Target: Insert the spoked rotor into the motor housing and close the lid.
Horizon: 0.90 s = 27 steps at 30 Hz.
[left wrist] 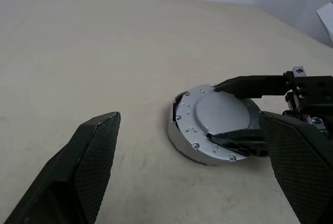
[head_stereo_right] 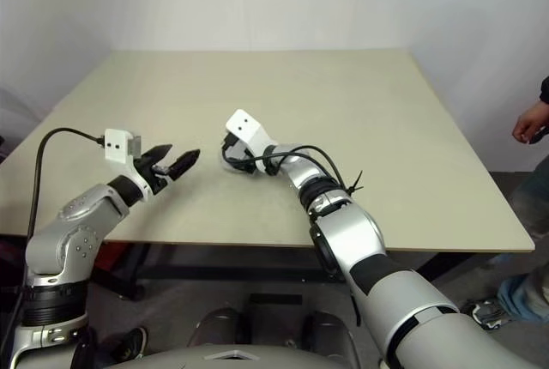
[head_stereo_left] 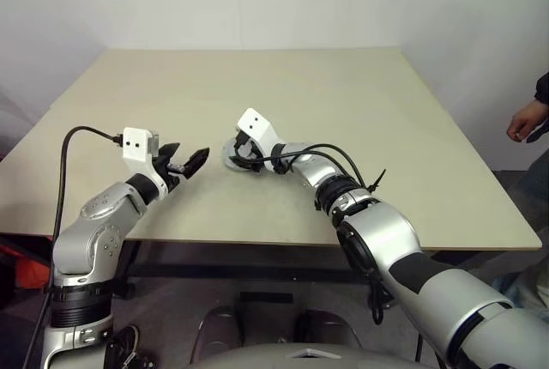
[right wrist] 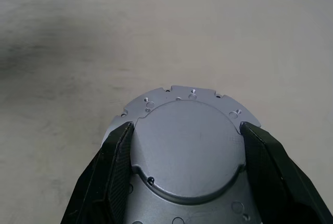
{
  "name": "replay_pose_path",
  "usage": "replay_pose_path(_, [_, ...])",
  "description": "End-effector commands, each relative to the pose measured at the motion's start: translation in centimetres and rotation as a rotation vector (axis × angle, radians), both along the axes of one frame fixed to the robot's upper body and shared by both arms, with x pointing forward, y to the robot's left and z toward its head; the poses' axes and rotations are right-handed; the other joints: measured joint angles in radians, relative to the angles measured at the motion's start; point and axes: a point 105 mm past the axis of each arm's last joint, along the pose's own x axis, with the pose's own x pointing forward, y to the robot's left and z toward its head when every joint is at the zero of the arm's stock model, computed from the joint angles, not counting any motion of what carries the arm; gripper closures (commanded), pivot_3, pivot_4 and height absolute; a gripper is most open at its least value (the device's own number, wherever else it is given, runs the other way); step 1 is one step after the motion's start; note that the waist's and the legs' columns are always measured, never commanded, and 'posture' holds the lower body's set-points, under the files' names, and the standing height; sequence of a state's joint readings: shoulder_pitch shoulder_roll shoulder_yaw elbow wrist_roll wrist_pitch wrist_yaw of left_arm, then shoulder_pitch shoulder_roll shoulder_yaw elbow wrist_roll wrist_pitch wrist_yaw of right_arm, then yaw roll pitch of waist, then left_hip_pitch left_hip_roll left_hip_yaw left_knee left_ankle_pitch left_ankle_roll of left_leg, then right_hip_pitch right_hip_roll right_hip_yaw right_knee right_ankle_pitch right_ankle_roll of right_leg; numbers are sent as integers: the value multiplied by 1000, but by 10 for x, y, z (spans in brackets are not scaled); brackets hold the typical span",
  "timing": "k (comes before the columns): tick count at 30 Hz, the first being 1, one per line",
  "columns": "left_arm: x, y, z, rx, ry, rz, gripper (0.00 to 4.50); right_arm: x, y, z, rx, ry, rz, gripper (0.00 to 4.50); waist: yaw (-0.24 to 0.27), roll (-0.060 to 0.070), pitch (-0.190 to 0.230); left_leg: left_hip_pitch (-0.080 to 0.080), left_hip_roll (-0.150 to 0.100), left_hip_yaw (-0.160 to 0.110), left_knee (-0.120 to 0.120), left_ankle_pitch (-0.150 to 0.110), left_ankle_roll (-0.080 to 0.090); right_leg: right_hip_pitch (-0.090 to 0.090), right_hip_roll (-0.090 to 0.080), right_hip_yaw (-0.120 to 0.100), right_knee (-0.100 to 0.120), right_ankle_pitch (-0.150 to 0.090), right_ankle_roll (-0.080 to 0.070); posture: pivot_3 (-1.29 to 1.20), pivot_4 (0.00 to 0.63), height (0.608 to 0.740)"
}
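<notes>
Right gripper (left wrist: pixel 231 113): two black fingers (right wrist: pixel 110 174) clamped across the raised round centre of the lid (right wrist: pixel 187 146), one pad on each side of it, touching. Seen here as a flat silver-grey disc with small holes and notches round its rim. Seated on top of the motor housing (left wrist: pixel 179 143), a short round grey cup standing on the table (head_stereo_left: pixel 343 103), slightly tilted in the left wrist view; a dark gap visible at the edge between lid and cup on one side. Cannot tell from these views whether the lid sits fully flush. Inside of the housing hidden under the lid, so no telling about the spoked rotor.

Right arm reaching forward and toward the robot's left, wrist with white camera block above the housing, black cables looping along the forearm.

Left gripper (head_stereo_left: pixel 189 161): black fingers spread wide apart, gripping nothing, held level above the near left part of the table and aimed toward the housing, clearly apart from it. Black cable arching up from its wrist block.

Table top pale beige and bare around the housing. At the far right edge, beyond the table, a person's hand (head_stereo_left: pixel 523 122) with a dark sleeve.
</notes>
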<state>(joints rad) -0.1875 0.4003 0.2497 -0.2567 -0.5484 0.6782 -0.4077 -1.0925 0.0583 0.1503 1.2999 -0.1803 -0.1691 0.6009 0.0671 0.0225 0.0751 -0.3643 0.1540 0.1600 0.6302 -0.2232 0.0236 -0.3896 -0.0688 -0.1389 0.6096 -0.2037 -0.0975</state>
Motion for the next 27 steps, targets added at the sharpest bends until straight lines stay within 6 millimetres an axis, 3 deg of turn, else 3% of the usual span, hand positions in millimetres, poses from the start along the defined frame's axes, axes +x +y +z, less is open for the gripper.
replay_pose_path(1, [-3,-6,12,1,-48,-17,0,2,17,37,59,-87,67,1367,0,0,0,0,0,0,0,0,0,0,0,0,0,0,0,0,0,740])
replay_pose_path(16, [-1,-12,11,-6,-47,-32,0,2,12,33,90,-26,64,1367,0,0,0,0,0,0,0,0,0,0,0,0,0,0,0,0,0,740])
replay_pose_path(27, [-1,-1,14,4,-57,2,0,-34,39,7,104,83,256,1367,0,0,0,0,1,0,0,0,0,-1,1,0,0,0,-1,0,0,740])
